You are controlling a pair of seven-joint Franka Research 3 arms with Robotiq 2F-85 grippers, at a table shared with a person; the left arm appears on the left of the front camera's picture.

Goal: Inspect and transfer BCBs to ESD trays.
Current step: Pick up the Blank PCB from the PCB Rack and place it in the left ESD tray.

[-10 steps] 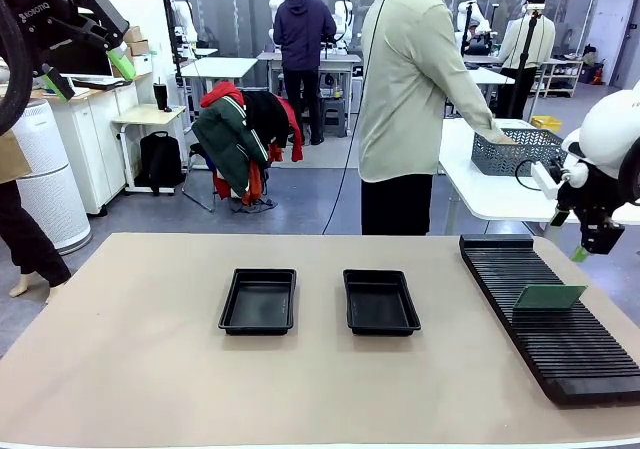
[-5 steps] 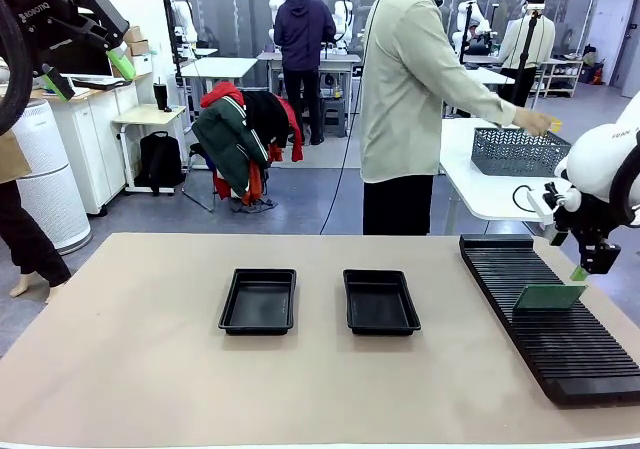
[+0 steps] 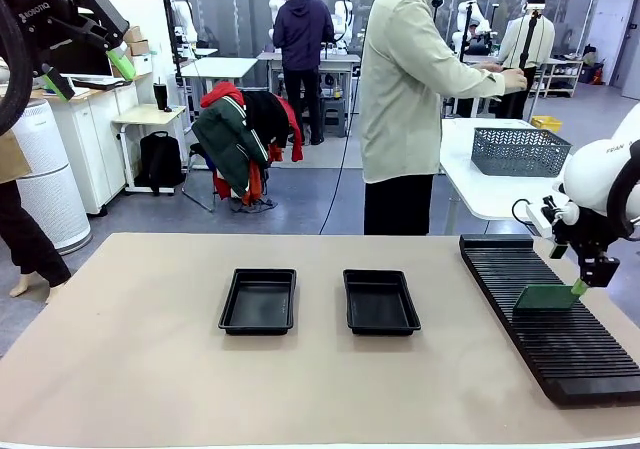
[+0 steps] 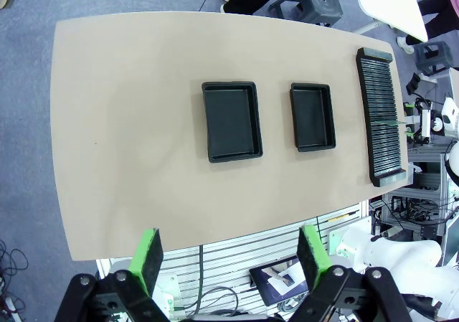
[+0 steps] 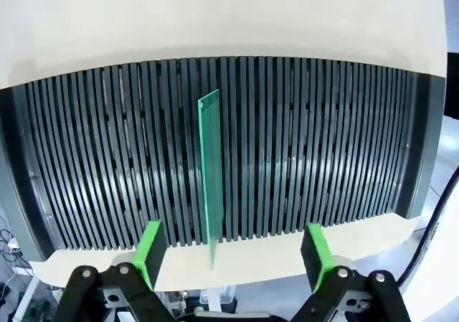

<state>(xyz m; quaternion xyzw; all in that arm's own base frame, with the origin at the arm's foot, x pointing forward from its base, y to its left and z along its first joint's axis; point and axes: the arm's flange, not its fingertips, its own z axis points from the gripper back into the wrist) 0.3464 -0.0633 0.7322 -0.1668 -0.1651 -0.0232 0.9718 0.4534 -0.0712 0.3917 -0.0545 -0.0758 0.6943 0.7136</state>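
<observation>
Lowered since prev frame: R gripper [image 3: 583, 281] now at top corner of BCB [image 3: 548, 296], jaws spread wide astride it, no grip. BCB upright in slotted rack [image 3: 560, 354], right of both ESD trays [image 3: 258, 273]. L gripper [image 3: 90, 74] up high, jaws released.

The front camera sits well above the worktop at the robot's edge, facing across it to the far side. The left wrist camera is high up, looking down past the left claw [image 4: 229, 236] on the whole worktop. The right wrist camera looks past the right claw [image 5: 231, 229] from close above the rack [image 5: 323, 143]. All three share that rack and its upright BCB [image 5: 210, 164]; the first two share both ESD trays [image 3: 258, 300].
</observation>
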